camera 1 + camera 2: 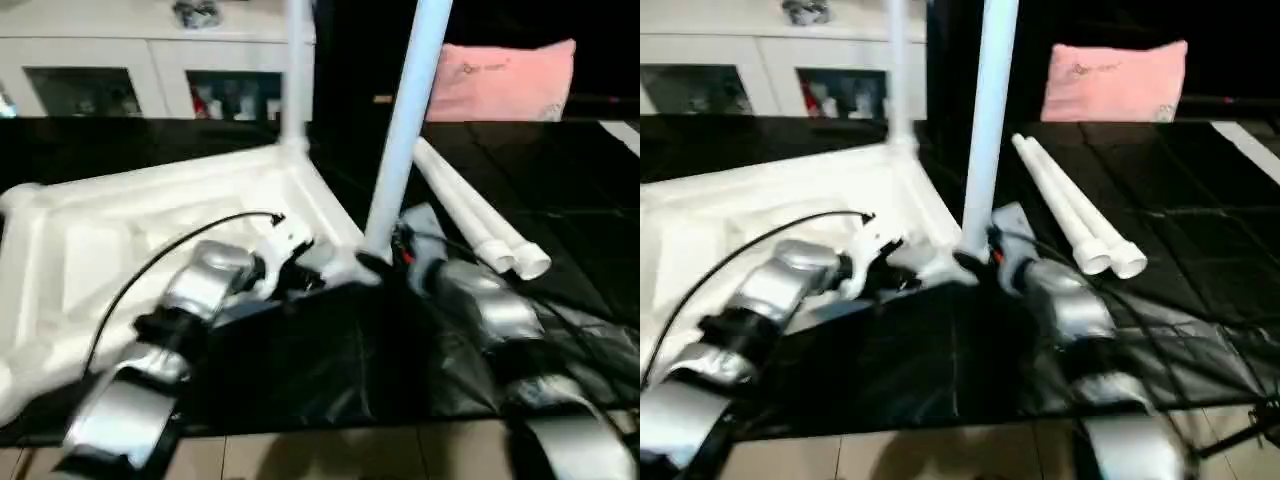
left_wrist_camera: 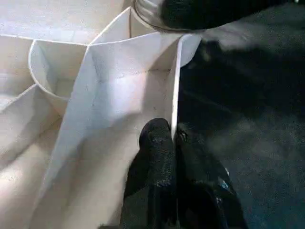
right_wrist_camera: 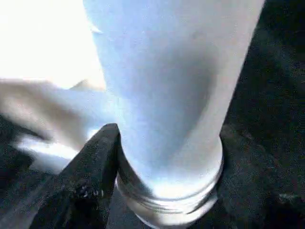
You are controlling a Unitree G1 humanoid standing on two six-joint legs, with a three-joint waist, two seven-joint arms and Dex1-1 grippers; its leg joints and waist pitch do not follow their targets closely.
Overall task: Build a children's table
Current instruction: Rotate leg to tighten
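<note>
The leg [image 1: 405, 130] I have between my right fingers runs out past twelve o'clock of my head views, so I cannot see its far end. At its foot my right gripper [image 1: 378, 262] is a dark blur, and I cannot make out whether that end sits in the tabletop's [image 1: 110, 240] corner socket. The second standing leg [image 1: 898, 70] is cut off at twelve o'clock too. The tabletop runs off at nine o'clock, my left forearm covering part of it. The things behind the cabinet [image 1: 150, 70] glass are too blurred to name.
</note>
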